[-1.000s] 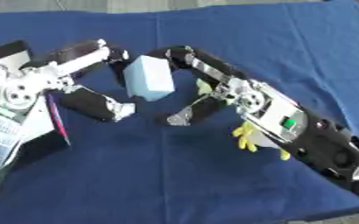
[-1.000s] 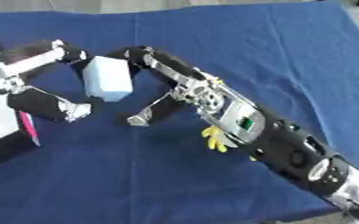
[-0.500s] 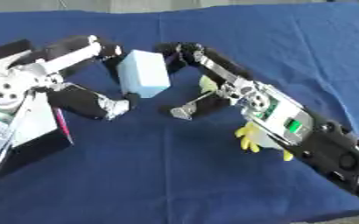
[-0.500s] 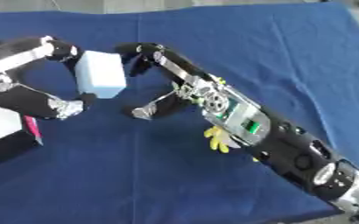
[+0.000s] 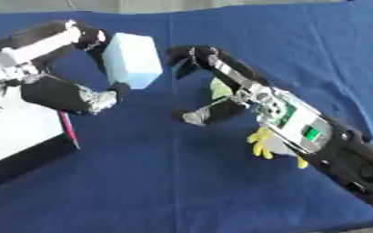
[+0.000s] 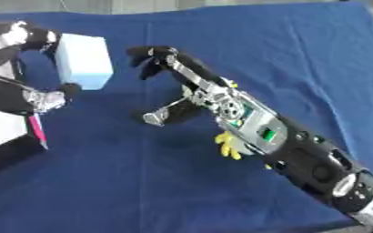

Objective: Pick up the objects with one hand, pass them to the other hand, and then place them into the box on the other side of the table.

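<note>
Holding the pale blue block (image 5: pixel 132 59) alone now, the left hand (image 5: pixel 66 68) has it pinched between upper fingers at its top left corner and the thumb curled under its lower edge. A second ago both hands were on the block; since then the right hand (image 5: pixel 214 86) has let go and there is a clear gap of blue cloth between its fingertips and the block's right face. Right hand sits open, fingers straight, thumb hanging down toward the bench (image 5: pixel 221 191), holding nothing. So the hand-to-hand pass looks done, block is up in the air off the bench, on the robot's left side. Block has also shifted left and up in view compared with before, carried toward the white box (image 5: pixel 14 132) at the left edge, which sits just below the left hand. A pink pen-like thing (image 5: pixel 68 132) lies at the box's rim. Yellow object (image 5: pixel 261 145) rests on the bench under the right forearm, partly hidden. Remaining step, by my read: lower the block into the box and release.
</note>
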Action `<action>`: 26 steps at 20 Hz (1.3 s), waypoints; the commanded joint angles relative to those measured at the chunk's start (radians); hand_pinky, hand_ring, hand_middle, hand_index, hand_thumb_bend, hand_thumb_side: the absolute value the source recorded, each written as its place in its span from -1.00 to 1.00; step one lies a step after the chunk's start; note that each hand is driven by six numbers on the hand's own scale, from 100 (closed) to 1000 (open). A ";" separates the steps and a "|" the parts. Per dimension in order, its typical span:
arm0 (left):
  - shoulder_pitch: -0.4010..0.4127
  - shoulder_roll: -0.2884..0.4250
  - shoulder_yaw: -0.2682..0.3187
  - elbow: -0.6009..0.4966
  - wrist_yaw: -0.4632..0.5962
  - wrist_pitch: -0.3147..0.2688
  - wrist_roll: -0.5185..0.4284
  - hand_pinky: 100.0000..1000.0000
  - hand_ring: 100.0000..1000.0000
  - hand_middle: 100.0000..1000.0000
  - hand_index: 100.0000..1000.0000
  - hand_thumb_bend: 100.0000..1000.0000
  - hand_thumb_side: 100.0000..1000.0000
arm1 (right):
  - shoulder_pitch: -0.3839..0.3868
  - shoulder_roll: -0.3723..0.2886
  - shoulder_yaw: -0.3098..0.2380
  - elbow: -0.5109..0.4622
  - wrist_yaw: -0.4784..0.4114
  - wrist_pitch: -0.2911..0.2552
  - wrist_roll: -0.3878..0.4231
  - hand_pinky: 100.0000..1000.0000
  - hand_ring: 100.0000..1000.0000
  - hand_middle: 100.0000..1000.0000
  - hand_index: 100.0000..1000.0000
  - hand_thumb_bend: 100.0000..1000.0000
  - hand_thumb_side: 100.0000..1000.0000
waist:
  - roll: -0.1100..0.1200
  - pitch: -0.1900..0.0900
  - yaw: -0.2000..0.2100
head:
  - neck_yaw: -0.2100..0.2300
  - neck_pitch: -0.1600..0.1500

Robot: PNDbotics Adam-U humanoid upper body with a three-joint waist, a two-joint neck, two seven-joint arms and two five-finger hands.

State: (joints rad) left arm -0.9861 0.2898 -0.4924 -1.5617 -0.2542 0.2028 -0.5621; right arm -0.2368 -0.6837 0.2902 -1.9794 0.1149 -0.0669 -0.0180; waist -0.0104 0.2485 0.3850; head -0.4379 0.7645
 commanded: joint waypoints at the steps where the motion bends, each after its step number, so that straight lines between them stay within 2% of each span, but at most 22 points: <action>1: -0.013 0.070 0.032 0.000 0.014 -0.001 0.014 1.00 0.16 -0.14 -0.18 -1.00 -0.64 | -0.006 -0.031 -0.003 -0.021 0.013 -0.015 0.008 0.42 0.29 0.46 0.75 -0.14 -0.96 | 0.013 -0.025 -0.001 | 0.016 0.005; 9: 0.021 0.133 0.110 0.066 0.026 -0.007 0.068 1.00 0.17 -0.13 -0.18 -1.00 -0.63 | 0.000 -0.030 0.002 -0.021 0.029 -0.039 0.019 0.44 0.31 0.46 0.74 -0.14 -0.96 | 0.009 -0.025 -0.004 | 0.049 0.005; 11: 0.021 0.170 0.124 0.082 0.021 -0.016 0.088 1.00 0.17 -0.13 -0.18 -1.00 -0.63 | 0.002 -0.030 0.001 -0.021 0.032 -0.043 0.019 0.44 0.31 0.46 0.73 -0.13 -0.97 | 0.009 -0.026 -0.005 | 0.071 0.005; 19: 0.046 0.267 0.152 0.171 -0.024 -0.067 0.125 1.00 0.18 -0.12 -0.16 -1.00 -0.65 | 0.010 -0.029 -0.001 -0.021 0.044 -0.047 0.013 0.44 0.30 0.44 0.71 -0.10 -0.97 | 0.008 -0.028 -0.009 | 0.133 0.005; 26: 0.086 0.330 0.177 0.220 -0.040 -0.089 0.155 1.00 0.19 -0.12 -0.15 -1.00 -0.66 | 0.016 -0.021 0.000 -0.021 0.064 -0.050 0.013 0.43 0.28 0.42 0.68 -0.08 -0.97 | 0.001 -0.026 -0.009 | 0.188 -0.004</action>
State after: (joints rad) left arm -0.8870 0.5771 -0.3349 -1.3394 -0.2918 0.1174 -0.4143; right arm -0.2167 -0.6856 0.2977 -1.9794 0.1714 -0.1125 -0.0032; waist -0.0108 0.2485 0.3763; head -0.2600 0.7637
